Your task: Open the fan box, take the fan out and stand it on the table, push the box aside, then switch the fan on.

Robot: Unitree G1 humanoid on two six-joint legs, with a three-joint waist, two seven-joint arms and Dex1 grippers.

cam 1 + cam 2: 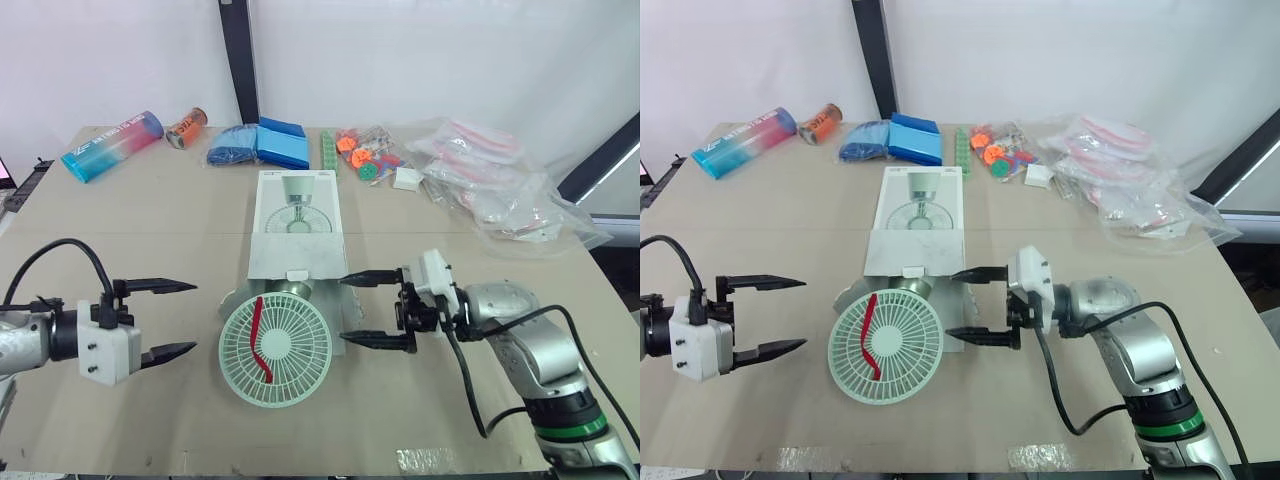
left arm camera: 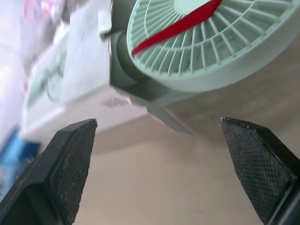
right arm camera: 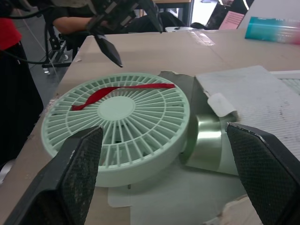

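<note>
Green fan (image 1: 275,348) is lying face-up at the box's (image 1: 296,225) open end; left gripper (image 1: 193,318) and right gripper (image 1: 343,310) are gaping, empty.

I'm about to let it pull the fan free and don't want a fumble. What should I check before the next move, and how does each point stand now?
1. Box open at its near end: ok.
2. Fan clear of the box: not ok; its rear part sits in the box mouth.
3. Fan upright: not ok; it lies grille up on the table.
4. Left gripper open, left of the fan with a gap: ok.
5. Right gripper open, fingers close to the fan's right edge: ok.
6. Fan's switch in sight: cannot tell.
</note>
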